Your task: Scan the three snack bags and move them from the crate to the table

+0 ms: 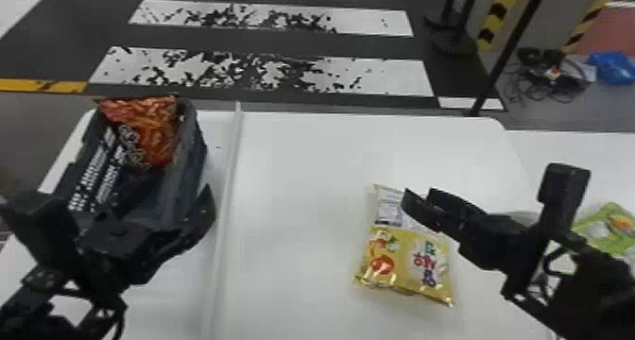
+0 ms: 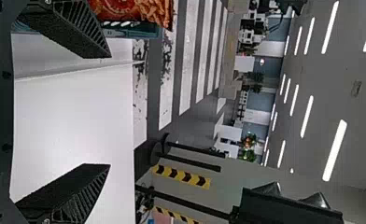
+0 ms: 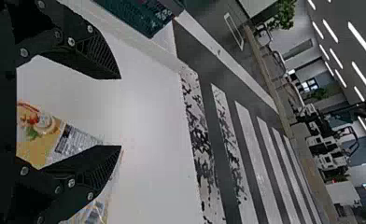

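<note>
the red snack bag (image 1: 153, 136) sits in the crate (image 1: 191, 174), likely unscanned. the yellow bag (image 1: 401, 263) lies flat on the worktop (image 1: 302, 197), perhaps for scanning; green bag (image 1: 607, 225) off right. left gripper (image 2: 109, 111), right gripper (image 3: 121, 112): jaws wide.

The head view's right edge cuts off a green bag (image 1: 607, 228)
</note>
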Controlling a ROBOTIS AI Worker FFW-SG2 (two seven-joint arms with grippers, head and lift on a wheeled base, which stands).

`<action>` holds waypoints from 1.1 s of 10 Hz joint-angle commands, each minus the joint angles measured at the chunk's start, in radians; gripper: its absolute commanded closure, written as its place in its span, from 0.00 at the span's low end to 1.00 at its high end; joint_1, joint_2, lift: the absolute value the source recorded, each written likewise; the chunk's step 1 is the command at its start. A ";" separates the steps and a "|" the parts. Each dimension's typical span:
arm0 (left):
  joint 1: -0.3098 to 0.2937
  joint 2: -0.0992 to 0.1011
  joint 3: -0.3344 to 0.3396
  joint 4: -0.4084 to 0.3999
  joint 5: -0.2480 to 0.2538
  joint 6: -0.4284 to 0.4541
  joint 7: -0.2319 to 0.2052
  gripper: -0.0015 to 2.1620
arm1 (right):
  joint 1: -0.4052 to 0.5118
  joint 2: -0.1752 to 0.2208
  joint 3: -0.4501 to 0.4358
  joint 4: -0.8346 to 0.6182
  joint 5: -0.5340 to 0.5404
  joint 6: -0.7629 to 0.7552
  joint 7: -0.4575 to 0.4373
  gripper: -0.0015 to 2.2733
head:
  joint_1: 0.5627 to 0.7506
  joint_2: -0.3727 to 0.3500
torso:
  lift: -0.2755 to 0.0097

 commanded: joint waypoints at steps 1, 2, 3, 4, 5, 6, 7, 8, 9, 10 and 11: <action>-0.001 0.002 -0.006 0.004 -0.003 -0.003 0.000 0.01 | 0.040 0.055 0.071 -0.007 0.020 -0.046 0.000 0.87 | 0.70 0.56 | 0.75; -0.001 0.002 -0.007 0.010 -0.003 -0.003 -0.002 0.01 | 0.058 0.082 0.106 0.016 0.051 -0.101 -0.002 0.96 | 0.70 0.61 | 0.75; -0.002 0.000 -0.010 0.016 -0.003 -0.006 0.000 0.01 | 0.078 0.093 0.144 0.072 0.078 -0.248 -0.012 0.98 | 0.70 0.65 | 0.75; -0.005 0.000 -0.016 0.028 -0.003 -0.018 0.000 0.01 | 0.092 0.094 0.184 0.152 0.118 -0.414 -0.041 0.98 | 0.70 0.67 | 0.75; -0.010 0.000 -0.025 0.036 -0.005 -0.018 0.000 0.01 | 0.100 0.094 0.233 0.235 0.170 -0.586 -0.106 0.98 | 0.70 0.67 | 0.75; -0.013 -0.001 -0.039 0.037 -0.017 -0.018 0.001 0.01 | 0.109 0.093 0.290 0.329 0.222 -0.785 -0.210 0.98 | 0.70 0.66 | 0.75; -0.016 -0.003 -0.055 0.037 -0.025 -0.021 0.011 0.01 | 0.095 0.093 0.344 0.441 0.273 -0.966 -0.305 0.98 | 0.70 0.63 | 0.75; -0.018 -0.003 -0.062 0.039 -0.032 -0.025 0.014 0.01 | 0.058 0.093 0.384 0.554 0.313 -1.083 -0.394 0.98 | 0.70 0.62 | 0.75; -0.018 -0.005 -0.068 0.043 -0.041 -0.028 0.015 0.01 | 0.044 0.093 0.417 0.625 0.310 -1.156 -0.453 0.98 | 0.70 0.61 | 0.75; -0.021 -0.005 -0.073 0.056 -0.045 -0.049 0.017 0.01 | 0.043 0.090 0.468 0.683 0.320 -1.267 -0.525 0.98 | 0.70 0.61 | 0.75; -0.021 -0.006 -0.078 0.063 -0.048 -0.055 0.020 0.01 | 0.026 0.090 0.499 0.741 0.363 -1.338 -0.584 0.98 | 0.70 0.62 | 0.75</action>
